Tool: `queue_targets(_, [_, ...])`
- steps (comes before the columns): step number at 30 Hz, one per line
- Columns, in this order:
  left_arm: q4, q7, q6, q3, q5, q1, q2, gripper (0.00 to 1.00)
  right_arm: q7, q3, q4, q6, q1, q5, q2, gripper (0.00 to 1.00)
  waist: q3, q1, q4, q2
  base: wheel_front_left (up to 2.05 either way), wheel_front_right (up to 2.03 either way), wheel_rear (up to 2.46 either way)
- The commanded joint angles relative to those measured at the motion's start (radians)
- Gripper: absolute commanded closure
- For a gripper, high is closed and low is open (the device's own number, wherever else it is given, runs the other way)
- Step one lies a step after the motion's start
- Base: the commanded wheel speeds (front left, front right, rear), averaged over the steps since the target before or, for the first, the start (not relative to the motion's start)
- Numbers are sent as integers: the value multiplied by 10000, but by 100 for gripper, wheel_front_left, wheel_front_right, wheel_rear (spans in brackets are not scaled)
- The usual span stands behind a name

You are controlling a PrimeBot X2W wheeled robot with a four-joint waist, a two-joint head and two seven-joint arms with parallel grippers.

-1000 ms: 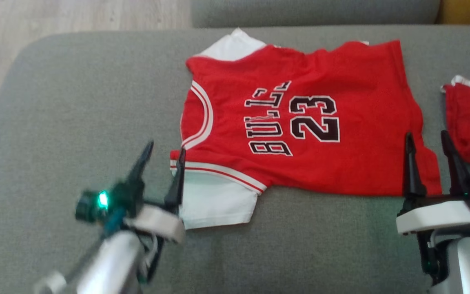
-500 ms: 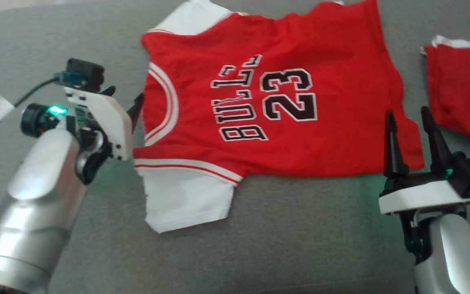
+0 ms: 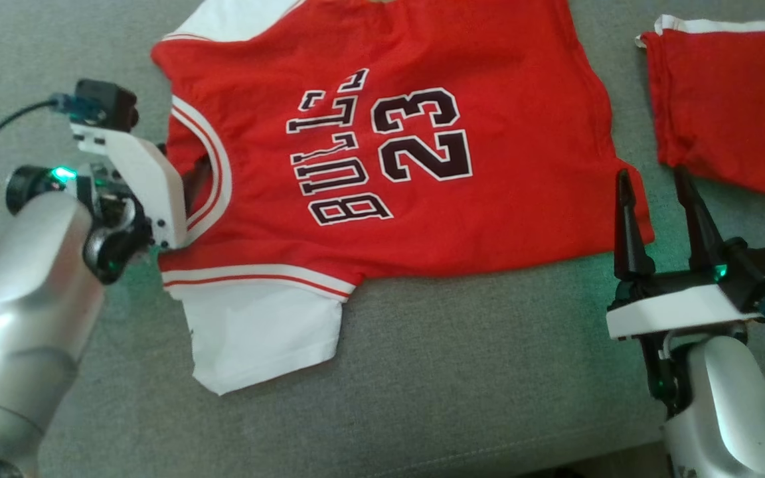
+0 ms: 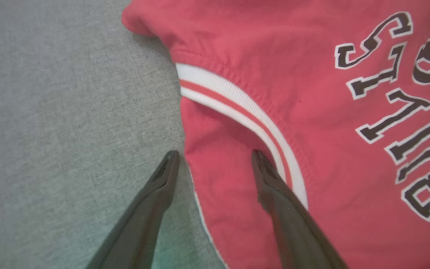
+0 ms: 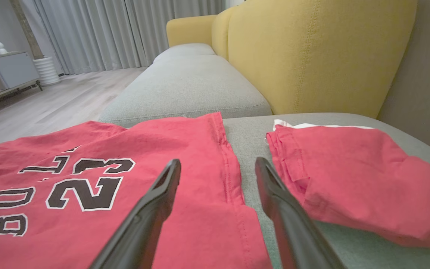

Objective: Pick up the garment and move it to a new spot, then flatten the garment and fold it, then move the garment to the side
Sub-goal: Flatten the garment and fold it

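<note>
The garment (image 3: 389, 133) is a red jersey with white sleeves and "BULLS 23" in black, lying spread out on the grey sofa cushion (image 3: 455, 372). My left gripper (image 3: 186, 180) is open at its neckline. In the left wrist view the left gripper (image 4: 214, 154) straddles the garment's (image 4: 312, 93) edge, one finger over bare cushion, the other on red cloth beside the striped collar (image 4: 237, 108). My right gripper (image 3: 655, 182) is open and empty at the hem's near corner. The right wrist view has the right gripper (image 5: 217, 161) low over the garment's (image 5: 144, 149) hem.
A second red piece of clothing (image 3: 728, 106) lies to the right of the jersey, a strip of cushion between them (image 5: 248, 149). A yellow sofa back (image 5: 312, 56) rises behind it. Another grey cushion (image 5: 189, 86) and wooden floor (image 5: 50, 97) lie beyond.
The head camera has shifted, sliding the whole picture. My left arm has swung from the white sleeve up to the neckline and turned toward the collar. The right gripper stays by the hem corner.
</note>
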Motion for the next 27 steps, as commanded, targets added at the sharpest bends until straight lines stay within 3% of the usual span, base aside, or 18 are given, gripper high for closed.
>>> queue_targets(1, [-177,60,17,180,-65,-440,458,73,-112,262,-264,67,-273,85,-55,0,55,0,-55,0,0,0,0])
queue_targets(2, [-164,23,17,83,-118,-488,526,100,-119,274,-255,67,-317,88,-55,0,81,0,-85,0,0,0,0])
queue_targets(7, [293,-1146,71,53,218,-1133,767,100,-151,286,-258,67,-455,88,-55,0,224,0,-176,0,0,0,0])
queue_targets(14, [1256,-3753,650,356,1001,-2352,738,100,-171,377,-218,67,-573,95,-55,0,415,0,-282,0,0,0,0])
queue_targets(21, [2358,-5188,949,325,1509,-3292,656,100,-201,546,-91,67,-669,116,-55,0,531,0,-392,0,0,0,0])
queue_targets(22, [2536,-5231,946,304,1518,-3349,587,57,-205,551,-74,67,-677,120,-55,0,527,0,-389,0,0,0,0])
queue_targets(23, [2699,-5258,931,261,1536,-3384,502,0,-209,546,-56,67,-683,119,-55,0,511,0,-374,0,0,0,0])
queue_targets(27, [3200,-5537,792,-105,1805,-3367,199,0,-215,507,3,67,-677,76,-55,0,328,0,-196,0,0,0,0])
